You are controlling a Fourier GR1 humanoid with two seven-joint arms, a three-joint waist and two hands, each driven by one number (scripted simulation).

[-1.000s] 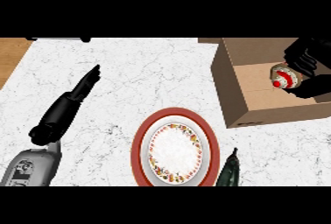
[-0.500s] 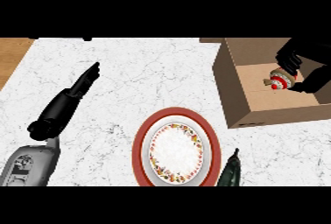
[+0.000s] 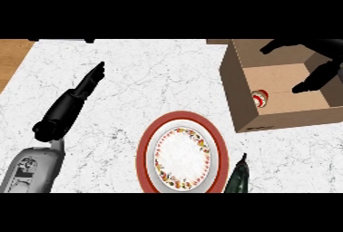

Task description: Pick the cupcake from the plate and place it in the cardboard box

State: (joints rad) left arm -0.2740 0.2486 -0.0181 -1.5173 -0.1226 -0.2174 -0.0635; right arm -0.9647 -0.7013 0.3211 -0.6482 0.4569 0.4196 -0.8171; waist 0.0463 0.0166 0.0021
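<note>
The cupcake [image 3: 261, 98], red and white, lies on the floor of the open cardboard box [image 3: 281, 118] near its left wall. My right hand [image 3: 315, 59] hovers over the box's upper right part, fingers spread and apart from the cupcake, holding nothing. A red-rimmed plate [image 3: 146, 149] with a patterned white centre sits at the counter's lower middle with nothing on it. My left hand [image 3: 70, 104] rests at the left, fingers straight and pointing up and to the right.
A dark green object [image 3: 237, 176] lies just right of the plate at the lower edge. A strip of wooden surface [image 3: 12, 56] shows at the upper left beside the marble counter [image 3: 154, 77].
My right hand has let go of the cupcake and opened, its fingers now reaching further up and to the left. The cupcake now lies lower in the box, on its floor. The left hand has not moved.
</note>
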